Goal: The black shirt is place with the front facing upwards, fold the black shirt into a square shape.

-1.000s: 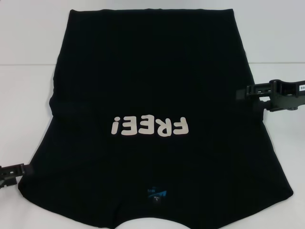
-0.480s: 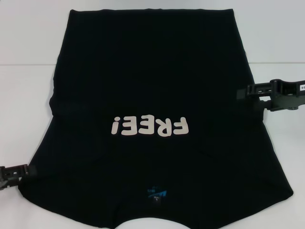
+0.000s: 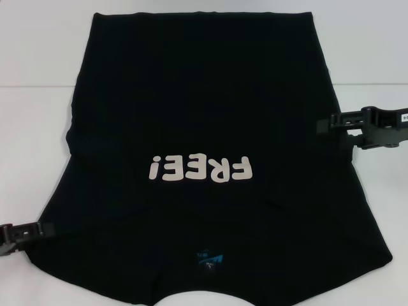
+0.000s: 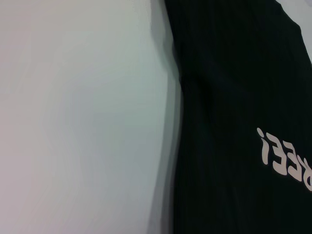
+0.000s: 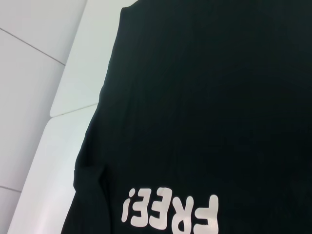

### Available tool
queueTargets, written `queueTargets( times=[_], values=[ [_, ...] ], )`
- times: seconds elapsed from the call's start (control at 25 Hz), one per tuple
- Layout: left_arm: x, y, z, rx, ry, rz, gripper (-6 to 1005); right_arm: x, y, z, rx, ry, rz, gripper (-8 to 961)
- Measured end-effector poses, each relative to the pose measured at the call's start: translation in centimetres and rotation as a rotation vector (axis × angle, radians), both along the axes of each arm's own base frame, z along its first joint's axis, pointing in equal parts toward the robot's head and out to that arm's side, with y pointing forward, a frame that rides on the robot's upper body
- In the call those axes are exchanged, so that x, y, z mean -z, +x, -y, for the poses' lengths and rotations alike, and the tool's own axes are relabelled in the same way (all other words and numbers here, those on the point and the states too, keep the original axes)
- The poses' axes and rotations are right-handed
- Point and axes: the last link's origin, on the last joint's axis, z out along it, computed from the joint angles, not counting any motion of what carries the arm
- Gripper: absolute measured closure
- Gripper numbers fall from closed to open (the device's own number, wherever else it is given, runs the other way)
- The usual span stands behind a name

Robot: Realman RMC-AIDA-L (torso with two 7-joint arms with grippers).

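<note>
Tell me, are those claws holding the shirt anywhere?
It cannot be told. The left gripper and right gripper both sit at the edges of the shirt, but their fingertips aren't visible.

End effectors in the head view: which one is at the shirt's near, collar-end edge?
The left end effector, low beside the black shirt near its collar end. The right end effector sits farther up, level above the lettering.

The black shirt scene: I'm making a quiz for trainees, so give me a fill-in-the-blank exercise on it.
1. The cream letters on the black shirt spell ____.
2. The small neck label is coloured ____.
3. In the head view, the gripper at the shirt's near lower corner is the ____ gripper.
4. The table under the shirt is coloured ____.

Missing words: FREE!; blue; left; white
</note>
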Motion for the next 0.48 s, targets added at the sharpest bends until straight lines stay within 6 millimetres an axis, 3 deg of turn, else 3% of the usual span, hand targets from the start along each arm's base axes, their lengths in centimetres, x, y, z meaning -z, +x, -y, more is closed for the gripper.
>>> queueTargets(
  times=[0.48],
  values=[
    [0.29,0.12,0.06,-0.007,-0.02,-0.017,253,-0.27,0.06,0.21,-0.002,0.001,-0.021,83]
  ],
)
